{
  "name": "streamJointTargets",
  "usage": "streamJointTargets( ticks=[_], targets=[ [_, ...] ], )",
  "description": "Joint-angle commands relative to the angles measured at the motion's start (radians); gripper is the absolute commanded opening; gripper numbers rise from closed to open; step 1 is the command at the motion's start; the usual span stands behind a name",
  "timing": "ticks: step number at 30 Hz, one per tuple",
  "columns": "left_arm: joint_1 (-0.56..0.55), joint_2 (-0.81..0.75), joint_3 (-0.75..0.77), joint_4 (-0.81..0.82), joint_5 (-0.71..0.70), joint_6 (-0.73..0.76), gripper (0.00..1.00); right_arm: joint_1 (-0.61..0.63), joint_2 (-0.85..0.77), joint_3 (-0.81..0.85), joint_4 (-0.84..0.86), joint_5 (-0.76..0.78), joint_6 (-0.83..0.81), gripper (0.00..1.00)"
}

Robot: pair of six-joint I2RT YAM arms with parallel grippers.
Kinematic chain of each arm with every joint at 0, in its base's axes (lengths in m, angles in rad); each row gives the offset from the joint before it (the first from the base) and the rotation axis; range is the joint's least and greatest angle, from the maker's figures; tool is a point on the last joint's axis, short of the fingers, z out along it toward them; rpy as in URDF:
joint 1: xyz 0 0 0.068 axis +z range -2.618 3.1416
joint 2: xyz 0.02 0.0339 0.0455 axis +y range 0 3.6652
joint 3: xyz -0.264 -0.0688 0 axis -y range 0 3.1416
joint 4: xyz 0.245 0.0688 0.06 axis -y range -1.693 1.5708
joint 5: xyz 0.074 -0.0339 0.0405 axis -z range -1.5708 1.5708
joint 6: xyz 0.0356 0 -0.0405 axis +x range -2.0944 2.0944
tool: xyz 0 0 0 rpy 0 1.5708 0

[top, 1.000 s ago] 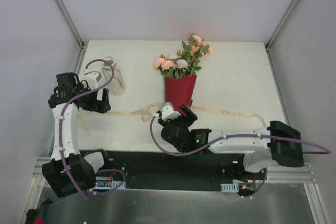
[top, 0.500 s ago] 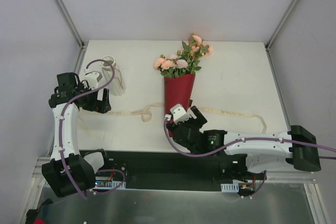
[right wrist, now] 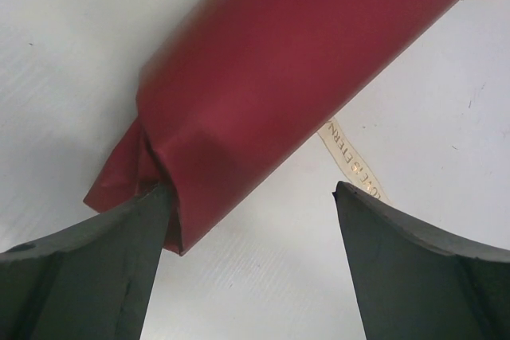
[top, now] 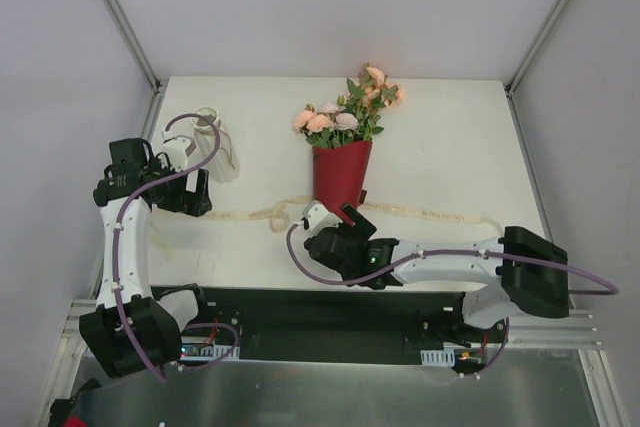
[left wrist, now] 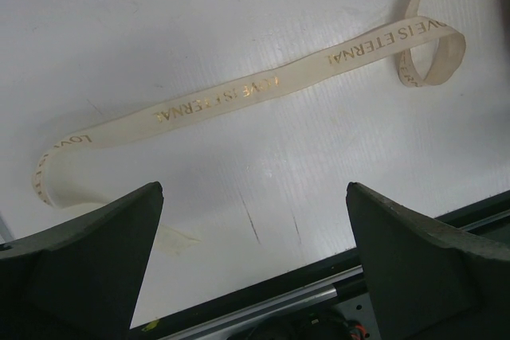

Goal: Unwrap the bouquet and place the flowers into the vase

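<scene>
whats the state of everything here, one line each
bouquet: wrapped in dark red paper, lying on the table
ribbon: untied, loose along the table
vase: no flowers in it
left gripper: open, holding nothing, above the ribbon
right gripper: open, at the paper's narrow end

The bouquet [top: 342,169] fills the middle of the table [top: 450,147], the vase [top: 215,147] stands left rear, a flat ribbon [left wrist: 239,95] crosses the front; bare table lies right of the bouquet.
</scene>
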Motion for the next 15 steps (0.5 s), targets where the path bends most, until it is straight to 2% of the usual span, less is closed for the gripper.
streamJointTargets(
  ticks=[1,8,11,15],
  targets=[
    [-0.012,-0.019,-0.005,-0.015,-0.017,0.030,0.99,-0.023,0.029,0.033,0.035,0.001,-0.020,0.87],
    [-0.010,-0.008,-0.010,-0.015,-0.012,0.033,0.99,-0.036,0.057,0.019,0.075,0.004,-0.008,0.86],
    [-0.010,-0.001,-0.004,-0.014,-0.011,0.033,0.99,-0.026,0.065,0.016,0.141,0.085,-0.025,0.84],
    [-0.010,-0.002,0.002,-0.014,-0.009,0.030,0.99,-0.017,0.126,0.037,0.261,0.317,-0.101,0.84]
  ],
)
